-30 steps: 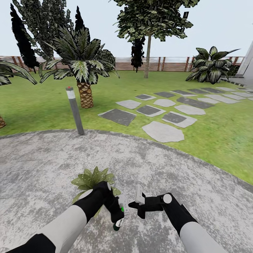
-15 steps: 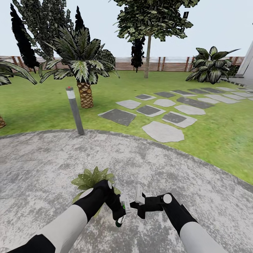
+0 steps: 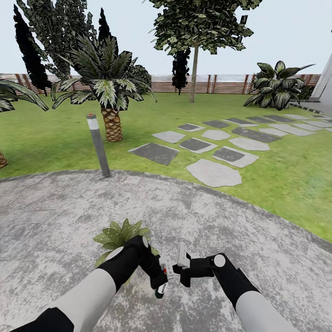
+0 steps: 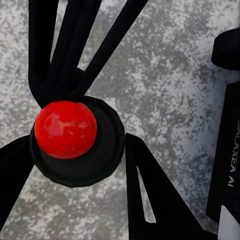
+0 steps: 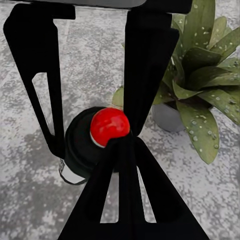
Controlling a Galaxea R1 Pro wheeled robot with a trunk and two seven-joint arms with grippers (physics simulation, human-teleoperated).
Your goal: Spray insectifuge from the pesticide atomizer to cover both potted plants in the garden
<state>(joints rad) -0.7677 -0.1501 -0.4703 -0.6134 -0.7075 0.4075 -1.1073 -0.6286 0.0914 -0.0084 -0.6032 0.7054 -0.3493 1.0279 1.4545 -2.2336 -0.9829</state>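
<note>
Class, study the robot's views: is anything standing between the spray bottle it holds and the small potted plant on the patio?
Nothing visible does. The pesticide atomizer sits between both grippers, right beside the potted plant, with only bare patio between them.

The round grey stone patio (image 3: 69, 216), mottled with pale and dark patches, fills the lower half of the head view, its curved edge running from nine o'clock up over the middle and down to four o'clock. A small potted plant with broad pointed green leaves (image 3: 121, 234) stands directly on it at about six o'clock; the right wrist view shows the same plant (image 5: 200, 95) in a small grey pot (image 5: 167, 117) resting on the stone, its leaves dotted with tiny pale specks (image 5: 212, 102). A tall grey bollard lamp (image 3: 98, 145) rises at the patio's rim toward eleven o'clock. Beyond the rim lies green lawn (image 3: 286, 184), carrying flat grey stepping stones (image 3: 213, 173) toward one o'clock.
</note>
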